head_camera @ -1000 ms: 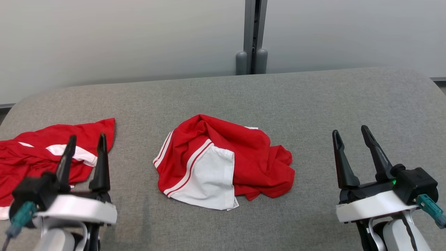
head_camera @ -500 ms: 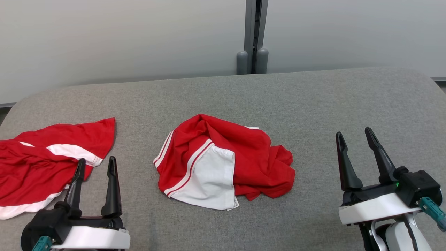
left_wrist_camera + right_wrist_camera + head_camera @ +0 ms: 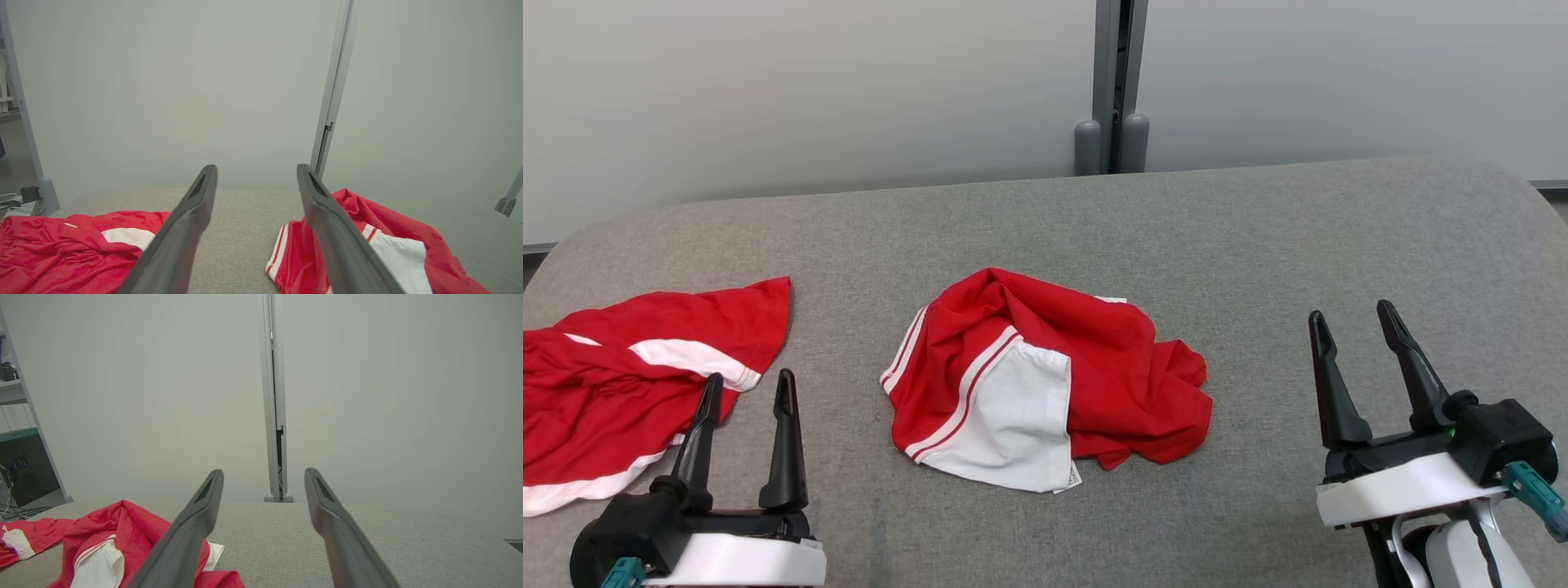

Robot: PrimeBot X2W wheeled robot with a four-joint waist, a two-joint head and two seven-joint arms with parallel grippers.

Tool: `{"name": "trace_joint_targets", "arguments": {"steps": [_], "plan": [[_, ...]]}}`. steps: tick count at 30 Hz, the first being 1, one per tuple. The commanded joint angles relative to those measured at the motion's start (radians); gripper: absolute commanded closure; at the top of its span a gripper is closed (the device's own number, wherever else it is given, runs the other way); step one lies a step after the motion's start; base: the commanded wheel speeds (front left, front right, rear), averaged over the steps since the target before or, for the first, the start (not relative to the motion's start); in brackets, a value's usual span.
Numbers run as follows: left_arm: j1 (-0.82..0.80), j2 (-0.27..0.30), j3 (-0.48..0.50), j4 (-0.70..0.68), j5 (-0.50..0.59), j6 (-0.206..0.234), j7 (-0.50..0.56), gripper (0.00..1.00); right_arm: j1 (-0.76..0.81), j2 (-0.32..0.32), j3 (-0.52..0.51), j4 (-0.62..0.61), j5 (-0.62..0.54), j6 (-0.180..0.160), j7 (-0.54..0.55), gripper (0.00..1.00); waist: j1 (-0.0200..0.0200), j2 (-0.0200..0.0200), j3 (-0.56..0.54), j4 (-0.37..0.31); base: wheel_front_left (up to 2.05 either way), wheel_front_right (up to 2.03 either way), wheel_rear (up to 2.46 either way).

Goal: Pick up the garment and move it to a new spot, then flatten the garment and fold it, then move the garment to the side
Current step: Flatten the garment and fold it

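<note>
A crumpled red garment (image 3: 1045, 380) with white panels and white stripes lies in a heap at the middle of the grey table (image 3: 1258, 237). It also appears at the right of the left wrist view (image 3: 392, 222) and at the lower left of the right wrist view (image 3: 122, 522). My left gripper (image 3: 750, 380) stands open at the lower left, left of the heap and apart from it, with nothing between its fingers (image 3: 256, 169). Far to the heap's right, my right gripper (image 3: 1349, 314) is open and empty over bare table (image 3: 263, 473).
A second red garment with white bands (image 3: 621, 384) is spread at the table's left edge, just beyond my left fingertips (image 3: 61, 245). Pale wall panels with a grey post (image 3: 1112, 82) stand behind the table's rounded far edge. Bare cloth surrounds the heap.
My left gripper has drawn back toward the near edge, off the left garment, and has held still for the last half second. The right gripper shifted slightly right. Neither garment moved.
</note>
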Motion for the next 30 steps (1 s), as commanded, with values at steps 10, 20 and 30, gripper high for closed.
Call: {"name": "trace_joint_targets", "arguments": {"steps": [10, 20, 30], "plan": [[-0.012, -0.015, 0.022, 0.006, 0.031, -0.024, -0.002, 0.00, -0.005, -0.007, -0.003, 0.002, -0.006, 0.000, -0.006, 0.00, 0.0000, 0.0000, 0.004, 0.003, 0.00, 0.00, 0.00], [-0.018, -0.021, 0.025, 0.012, 0.037, -0.030, -0.002, 0.00, -0.008, -0.007, -0.004, 0.005, -0.009, 0.000, -0.006, 0.00, 0.0000, 0.0000, 0.010, 0.007, 0.00, 0.00, 0.00], [-0.031, -0.023, 0.015, 0.015, 0.032, -0.037, -0.002, 0.00, -0.027, -0.007, 0.031, 0.057, 0.011, 0.000, -0.006, 0.00, 0.0000, 0.0000, 0.030, 0.017, 0.00, 0.00, 0.00]]}}
